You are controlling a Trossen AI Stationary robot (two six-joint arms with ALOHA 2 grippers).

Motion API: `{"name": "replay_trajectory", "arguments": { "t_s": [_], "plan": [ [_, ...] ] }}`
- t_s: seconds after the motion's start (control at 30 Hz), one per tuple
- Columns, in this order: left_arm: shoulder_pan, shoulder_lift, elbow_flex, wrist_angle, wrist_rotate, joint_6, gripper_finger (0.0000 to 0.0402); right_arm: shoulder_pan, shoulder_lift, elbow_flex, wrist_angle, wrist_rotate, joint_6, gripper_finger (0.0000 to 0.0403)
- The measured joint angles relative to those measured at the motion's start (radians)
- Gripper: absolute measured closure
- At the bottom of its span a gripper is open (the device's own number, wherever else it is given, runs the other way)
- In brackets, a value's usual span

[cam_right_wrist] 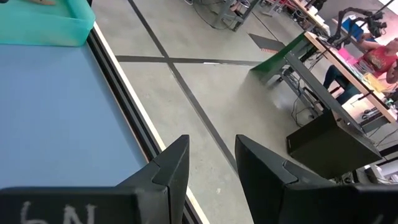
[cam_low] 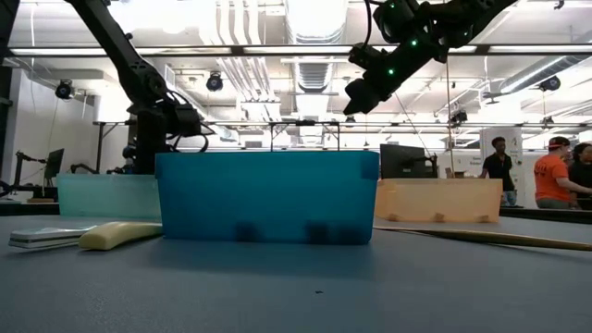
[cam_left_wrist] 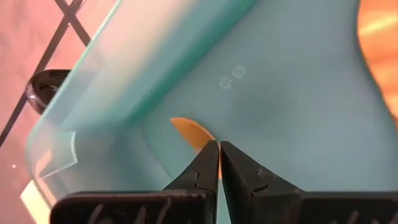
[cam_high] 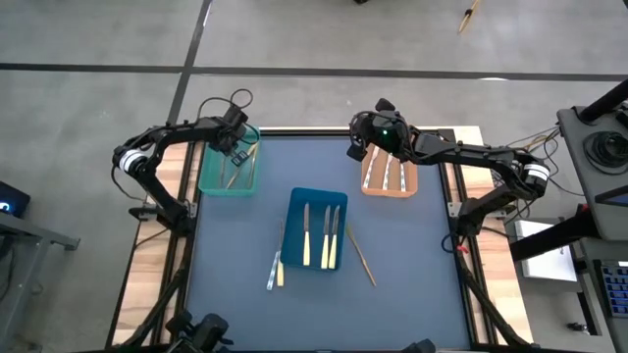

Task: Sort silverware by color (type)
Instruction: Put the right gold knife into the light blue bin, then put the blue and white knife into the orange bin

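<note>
My left gripper (cam_high: pixel 236 147) (cam_left_wrist: pixel 219 152) reaches down into the teal tray (cam_high: pixel 226 175) at the table's far left and is shut on a gold-tan utensil (cam_left_wrist: pixel 191 133). My right gripper (cam_high: pixel 355 147) (cam_right_wrist: pixel 211 163) hangs open and holds nothing, raised near the far edge beside the orange tray (cam_high: pixel 389 178), which holds silvery utensils (cam_high: pixel 386 173). Three cream-handled utensils (cam_high: pixel 327 245) lie flat in the blue tray (cam_high: pixel 316 201). Two utensils (cam_high: pixel 276 267) and a gold-tan one (cam_high: pixel 360 255) lie flat on the mat. My left gripper pinches the gold-tan utensil at its pointed end between its two fingertips, coming from above and pointing down into the teal tray. The fingers hide the rest of the utensil. Whether it rests on the tray floor cannot be told.
The teal and orange trays stand at the far edge of the mat, and the blue (cam_low: pixel 268 199) one stands nearer, between them. Wooden strips edge the mat (cam_high: pixel 422 294) on both sides. People (cam_low: pixel 560 171) stand in the room beyond the table.
</note>
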Motion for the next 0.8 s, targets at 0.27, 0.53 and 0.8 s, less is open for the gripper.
{"name": "replay_trajectory", "arguments": {
  "t_s": [0.27, 0.53, 0.8],
  "plan": [
    [-0.004, -0.008, 0.002, -0.002, 0.005, -0.017, 0.0401, 0.000, 0.000, 0.000, 0.001, 0.000, 0.000, 0.0282],
    [-0.049, -0.098, 0.001, -0.004, 0.028, -0.093, 0.0401, 0.003, 0.000, 0.000, -0.050, 0.000, 0.092, 0.0282],
    [-0.162, -0.258, 0.001, -0.003, 0.171, -0.150, 0.0401, 0.010, 0.000, 0.000, -0.163, -0.003, 0.242, 0.0282]
  ]
}}
